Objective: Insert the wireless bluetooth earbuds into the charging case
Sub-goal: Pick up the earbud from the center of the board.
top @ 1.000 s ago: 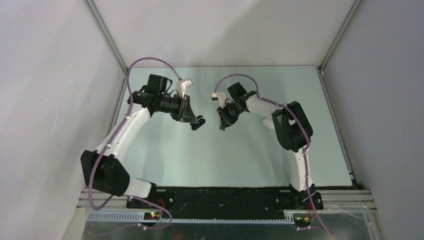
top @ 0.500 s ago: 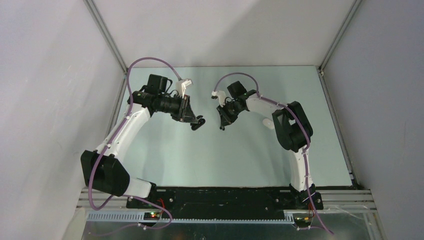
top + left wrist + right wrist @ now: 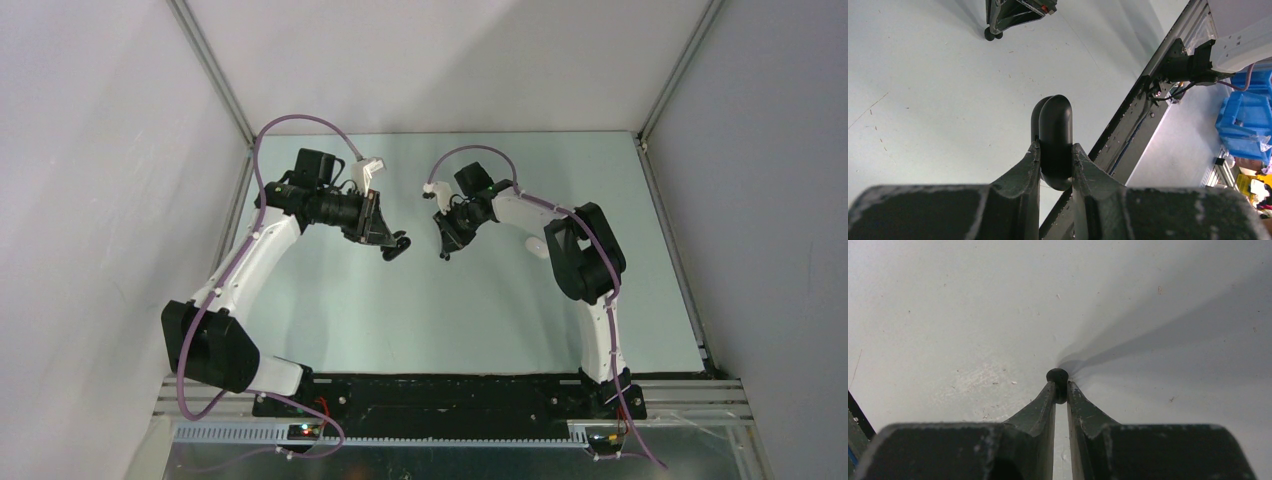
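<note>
The left hand (image 3: 1055,150) was clamped on the black charging case (image 3: 1054,132), held edge-on over the desk (image 3: 450,320) with its long axis running across the fingers. The right hand (image 3: 1060,386) was pinched on one tiny black earbud (image 3: 1057,375) at its very tips. In the top view the two hands faced each other at the frame's centre, near but apart, the bud just right of the case, so the right hand looked best placed to close the gap; whether the case's lid stood open could not be told.
</note>
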Robot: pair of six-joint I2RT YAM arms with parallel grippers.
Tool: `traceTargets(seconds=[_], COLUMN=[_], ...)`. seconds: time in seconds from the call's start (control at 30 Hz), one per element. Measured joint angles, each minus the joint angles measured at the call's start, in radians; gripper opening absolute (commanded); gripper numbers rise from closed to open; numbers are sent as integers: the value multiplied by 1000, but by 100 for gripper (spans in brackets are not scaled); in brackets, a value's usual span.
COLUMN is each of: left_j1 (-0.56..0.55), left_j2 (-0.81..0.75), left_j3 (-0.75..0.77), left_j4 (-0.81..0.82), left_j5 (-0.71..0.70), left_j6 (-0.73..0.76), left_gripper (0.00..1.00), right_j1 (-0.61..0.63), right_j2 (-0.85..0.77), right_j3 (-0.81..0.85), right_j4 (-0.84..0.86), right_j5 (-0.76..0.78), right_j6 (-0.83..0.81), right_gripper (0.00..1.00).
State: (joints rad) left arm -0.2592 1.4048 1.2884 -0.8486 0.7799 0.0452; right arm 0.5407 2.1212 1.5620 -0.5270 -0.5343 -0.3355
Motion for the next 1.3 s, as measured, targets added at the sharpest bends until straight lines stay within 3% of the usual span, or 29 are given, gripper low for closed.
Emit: traceTargets(seconds=[0.53,0.6,0.73,0.93,1.1,1.3], left_j1=[0,0,0,0,0,-10], left_j2=[0,0,0,2,22,77], left_j3=[0,0,0,0,3,45], left_j4=[0,0,0,0,-1,-3], left_j5=[0,0,0,0,5,10], left_j6=[0,0,0,0,0,16], left_gripper=[0,0,0,0,0,0], right_j1=[0,0,0,-5,-23,-41], right_j2=[0,0,0,-1,-62,-380], right_j3=[-7,-10,-10,-7,1,5], right_j4=[-17,-18,-18,-31,-156,-406], right_j5=[0,0,0,-17,-85,-138], right_j6=[-18,-19,-25,-69,-246,-712], right_gripper=[15,13,0,0,0,0])
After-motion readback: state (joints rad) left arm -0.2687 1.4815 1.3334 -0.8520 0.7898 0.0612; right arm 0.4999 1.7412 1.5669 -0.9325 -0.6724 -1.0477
